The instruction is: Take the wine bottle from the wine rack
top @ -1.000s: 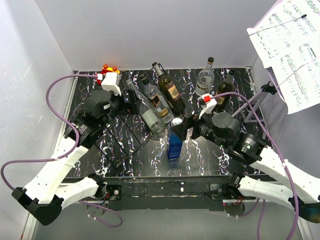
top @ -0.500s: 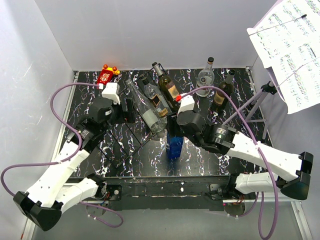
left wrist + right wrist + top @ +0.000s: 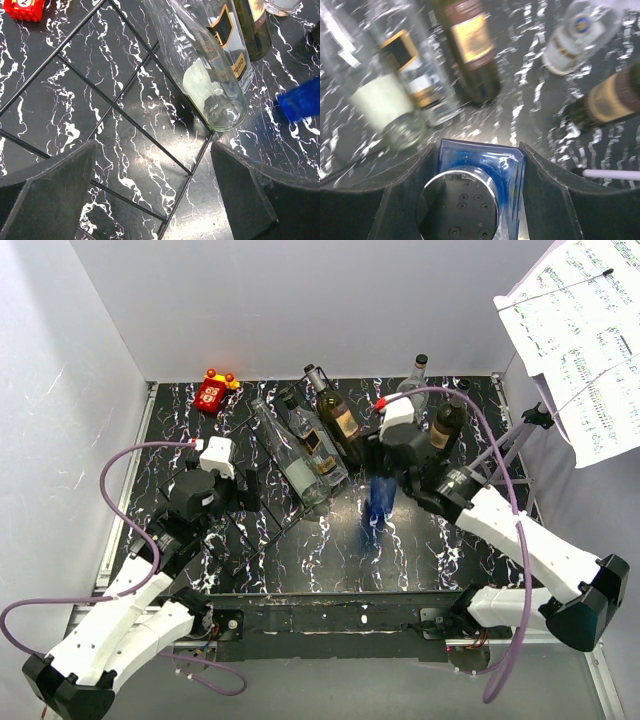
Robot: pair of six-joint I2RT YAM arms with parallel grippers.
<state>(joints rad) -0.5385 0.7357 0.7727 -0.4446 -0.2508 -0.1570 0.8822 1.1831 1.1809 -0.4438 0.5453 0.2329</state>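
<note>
A blue square bottle (image 3: 377, 502) with a silver cap is held by my right gripper (image 3: 385, 478), right of the wine rack (image 3: 250, 515), a black wire lattice lying on the marbled table. In the right wrist view the fingers (image 3: 407, 192) press both sides of the blue bottle (image 3: 492, 160), so my right gripper (image 3: 480, 187) is shut on it. My left gripper (image 3: 246, 486) is open and empty over the rack (image 3: 125, 116). Three bottles lie slanted at the rack's far right: a clear one (image 3: 287, 458), a black-labelled one (image 3: 315, 443) and a dark one (image 3: 340, 422).
A clear bottle (image 3: 411, 392) and a dark bottle (image 3: 446, 423) stand at the back right, close to the right arm. A red toy (image 3: 212, 392) sits at the back left. A music stand (image 3: 578, 335) leans over the right wall.
My right gripper has carried the blue bottle from the rack's right edge to the right and farther back. My left arm has drawn back toward the near edge.
</note>
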